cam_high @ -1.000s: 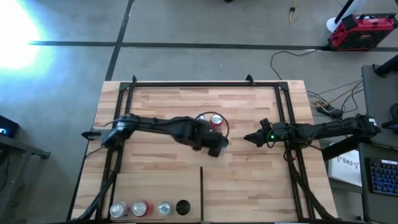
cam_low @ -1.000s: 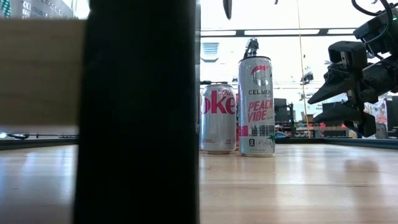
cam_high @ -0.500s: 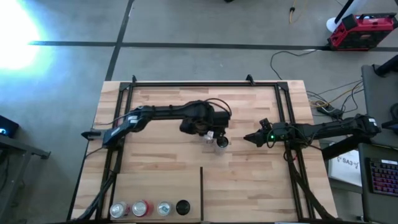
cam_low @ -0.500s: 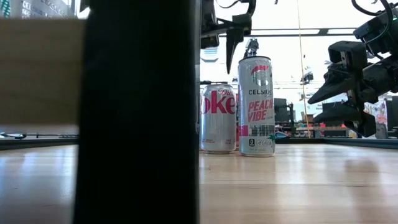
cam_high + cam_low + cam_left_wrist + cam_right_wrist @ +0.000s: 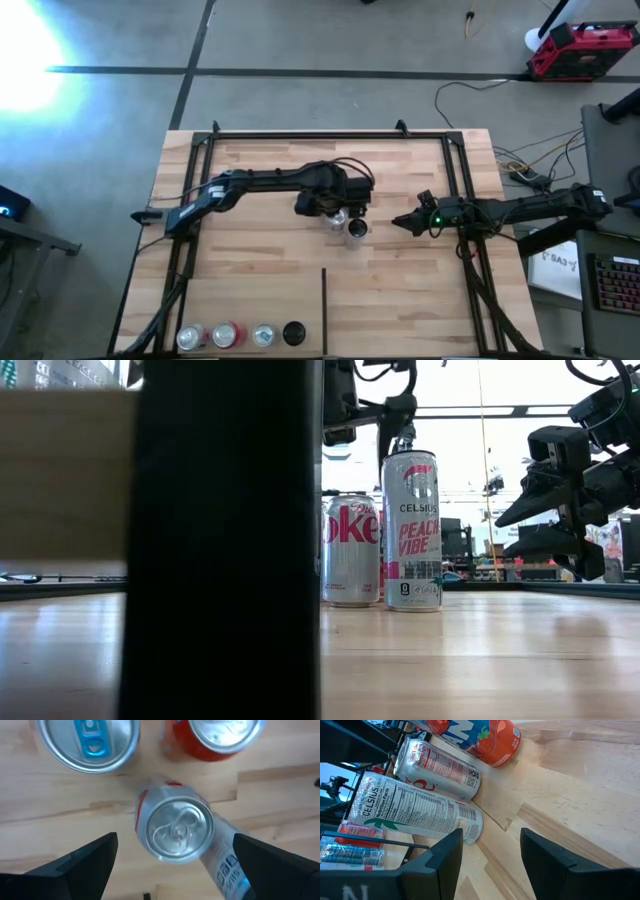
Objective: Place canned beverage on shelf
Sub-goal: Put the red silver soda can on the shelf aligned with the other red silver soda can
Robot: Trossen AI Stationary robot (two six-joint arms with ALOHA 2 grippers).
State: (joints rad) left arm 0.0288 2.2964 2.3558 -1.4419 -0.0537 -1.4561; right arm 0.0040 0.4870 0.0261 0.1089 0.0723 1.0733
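- Butcher-block wood of the shelf (image 5: pixel 260 270) fills the middle of the high view, framed by black rails, with a thin black divider strip (image 5: pixel 324 310) rising from the near edge.
- Far left, near edge: a row of four cans (image 5: pixel 240 334) stands just left of the divider, well apart from both arms.
- Left arm reaches from the left rail across the board to its centre; the left gripper (image 5: pixel 338 207) hangs over the can cluster, jaws spread wide, holding nothing.
- Left wrist view looks straight down: the dark fingers (image 5: pixel 80 865) stand either side of a silver-topped Diet Coke can (image 5: pixel 176 831), clear of it.
- Same view: a blue-tabbed can top (image 5: pixel 87 742) and a red can (image 5: pixel 220 737) sit just beyond the Diet Coke can, near each other.
- Low view: Diet Coke can (image 5: pixel 350 550) stands upright on the wood, the taller Celsius can (image 5: pixel 412 530) just beside it to the right, seemingly touching; the left gripper's tips show above them, not in contact.
- A broad dark post (image 5: pixel 220 540) blocks the left half of the low view.
- Right: the right gripper (image 5: pixel 398 221) hovers just right of the cluster, jaws half open and empty, pointing at the cans.
- Right wrist view takes in the Celsius can (image 5: pixel 415 812), the Diet Coke can and the red can (image 5: pixel 487 737) on the board.
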